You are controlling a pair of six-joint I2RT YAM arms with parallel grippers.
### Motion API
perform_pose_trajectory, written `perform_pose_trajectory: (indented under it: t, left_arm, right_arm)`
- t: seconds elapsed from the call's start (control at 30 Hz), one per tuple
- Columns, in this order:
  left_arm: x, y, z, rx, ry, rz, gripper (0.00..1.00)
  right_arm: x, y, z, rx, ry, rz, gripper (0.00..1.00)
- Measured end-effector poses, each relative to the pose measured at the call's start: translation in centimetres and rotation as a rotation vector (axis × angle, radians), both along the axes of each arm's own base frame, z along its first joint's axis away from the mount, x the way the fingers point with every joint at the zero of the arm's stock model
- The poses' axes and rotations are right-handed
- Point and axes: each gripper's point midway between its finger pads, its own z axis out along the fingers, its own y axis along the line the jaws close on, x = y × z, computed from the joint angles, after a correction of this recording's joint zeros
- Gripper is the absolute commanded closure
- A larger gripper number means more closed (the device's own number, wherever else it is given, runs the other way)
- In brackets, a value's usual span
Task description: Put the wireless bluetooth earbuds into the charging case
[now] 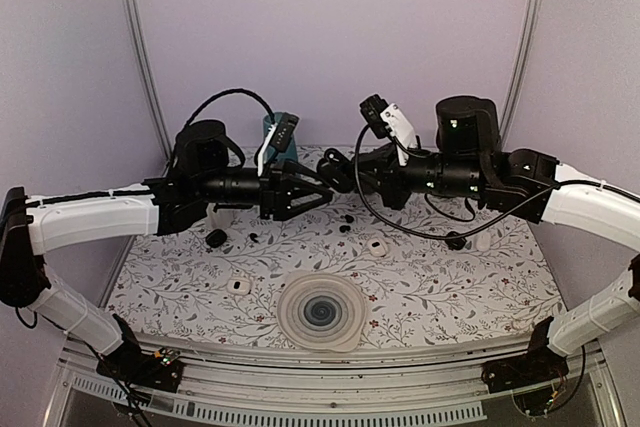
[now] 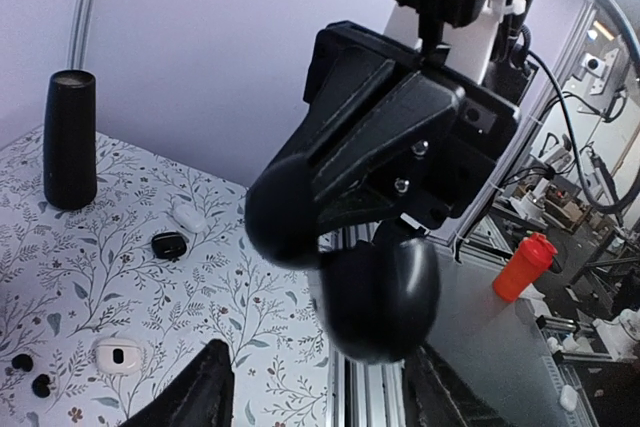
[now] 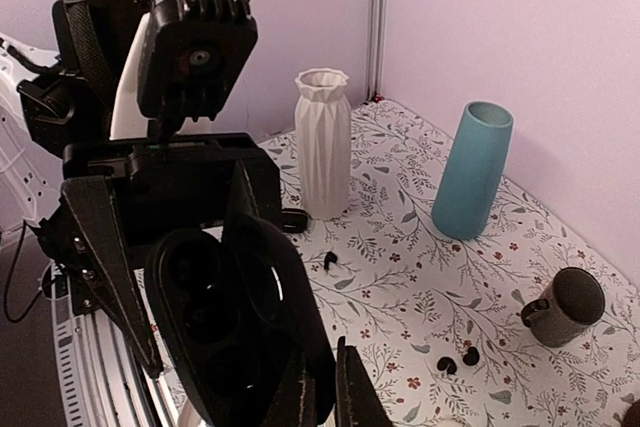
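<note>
Both arms meet in the air above the middle of the floral-patterned desk [image 1: 450,287]. The right claw [image 3: 325,387] is clamped shut on the glossy black clamshell charging case [image 3: 225,317], which hangs open, its two rounded halves spread and the dark wells of one half facing the right wrist camera. In the left wrist view the same case [image 2: 385,292] shows as two smooth black lobes held up off the desk. The left claw [image 2: 315,352] faces it with its fingers [image 2: 200,397] spread apart on either side of the case, gripping nothing.

The two tiny glossy black wireless bluetooth earbuds [image 1: 344,228] lie side by side on the desk, below the meeting claws and outside the case; the right wrist camera shows them [image 3: 447,365] near a tall teal vase [image 3: 470,172].

Also on the desk are a white ribbed vase [image 3: 323,142], a dark mug standing upright, an upright black cylinder [image 2: 70,137], a small white oval case [image 1: 237,285] and a round ribbed pale disc with a blue centre [image 1: 320,312] near the front edge
</note>
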Motion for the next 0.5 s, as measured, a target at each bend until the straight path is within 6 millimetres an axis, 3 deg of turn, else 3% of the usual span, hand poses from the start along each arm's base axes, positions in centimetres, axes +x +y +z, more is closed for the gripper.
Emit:
perform_pose_trajectory:
  t: [0.3,0.5]
  left_arm:
    - [-0.1,0.1,-0.4,0.015,0.010,-0.003,0.51]
    - [-0.1,0.2,-0.3,0.018,0.009,0.005,0.56]
  right_arm:
    - [1.0,0.0,-2.0,-0.146,-0.070,-0.081,0.96]
    - [1.0,0.1,-2.2,-0.180,-0.093,-0.089,0.96]
